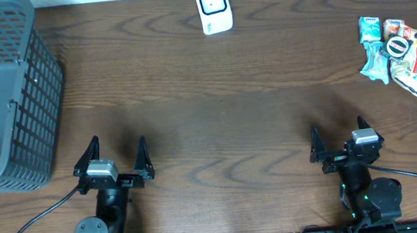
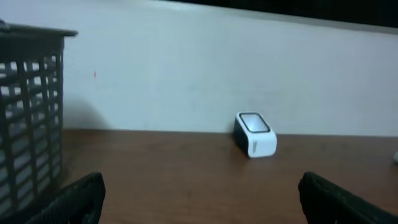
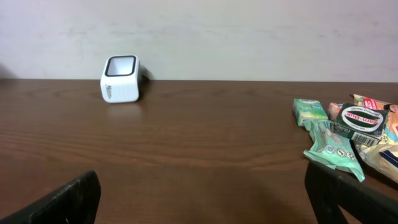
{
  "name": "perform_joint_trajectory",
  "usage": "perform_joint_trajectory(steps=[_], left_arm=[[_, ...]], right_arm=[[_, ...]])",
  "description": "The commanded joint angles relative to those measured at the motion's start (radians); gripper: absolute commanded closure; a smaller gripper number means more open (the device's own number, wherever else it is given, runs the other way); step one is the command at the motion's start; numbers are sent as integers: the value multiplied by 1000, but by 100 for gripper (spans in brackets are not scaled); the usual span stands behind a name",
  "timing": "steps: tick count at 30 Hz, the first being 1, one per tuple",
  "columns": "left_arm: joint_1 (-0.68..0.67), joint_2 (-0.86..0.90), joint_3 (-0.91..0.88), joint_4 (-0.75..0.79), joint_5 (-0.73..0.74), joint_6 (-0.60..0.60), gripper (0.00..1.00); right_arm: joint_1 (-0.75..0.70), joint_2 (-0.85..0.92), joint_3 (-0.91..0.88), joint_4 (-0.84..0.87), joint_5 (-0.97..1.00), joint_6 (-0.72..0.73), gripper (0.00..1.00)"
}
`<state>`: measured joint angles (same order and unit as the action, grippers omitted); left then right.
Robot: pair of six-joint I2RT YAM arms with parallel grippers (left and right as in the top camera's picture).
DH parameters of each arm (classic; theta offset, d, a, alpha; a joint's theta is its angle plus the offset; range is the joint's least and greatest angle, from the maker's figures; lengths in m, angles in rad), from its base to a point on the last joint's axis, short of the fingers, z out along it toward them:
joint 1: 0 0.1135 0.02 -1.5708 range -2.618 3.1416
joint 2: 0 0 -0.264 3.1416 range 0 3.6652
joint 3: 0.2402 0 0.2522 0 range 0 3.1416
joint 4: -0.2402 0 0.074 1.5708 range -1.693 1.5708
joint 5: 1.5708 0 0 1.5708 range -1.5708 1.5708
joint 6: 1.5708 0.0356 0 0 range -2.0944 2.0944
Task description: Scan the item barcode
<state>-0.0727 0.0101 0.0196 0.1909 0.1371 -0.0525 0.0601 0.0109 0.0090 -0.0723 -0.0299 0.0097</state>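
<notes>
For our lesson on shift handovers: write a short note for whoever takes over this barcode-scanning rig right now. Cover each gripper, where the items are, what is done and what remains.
Left gripper: open, empty, raised at the near edge of the table.
Right gripper: open, empty, also at the near edge.
Scanner: white, at the far edge near the centre, standing alone.
Snack packets: piled at the far right, neither gripper touching them.
Basket: grey, far left.
Done: nothing yet; no packet is picked.
Left: pick a packet, probably with the right arm since it is nearer, and show its barcode to the scanner.
</notes>
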Motion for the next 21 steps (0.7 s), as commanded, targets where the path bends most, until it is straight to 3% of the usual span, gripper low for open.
perform_joint_trajectory(steps=[1, 6, 9, 21], left_arm=[[18, -9, -16, 2, 13, -4, 2], [26, -9, -16, -102, 46, 22, 2], [26, -9, -16, -249, 58, 27, 2], [26, -9, -16, -248, 67, 56, 2]], right_arm=[[-9, -5, -3, -2, -6, -3, 1], [-9, -5, -3, -2, -6, -3, 1], [-9, -5, -3, -2, -6, -3, 1], [-9, -5, -3, -2, -6, -3, 1]])
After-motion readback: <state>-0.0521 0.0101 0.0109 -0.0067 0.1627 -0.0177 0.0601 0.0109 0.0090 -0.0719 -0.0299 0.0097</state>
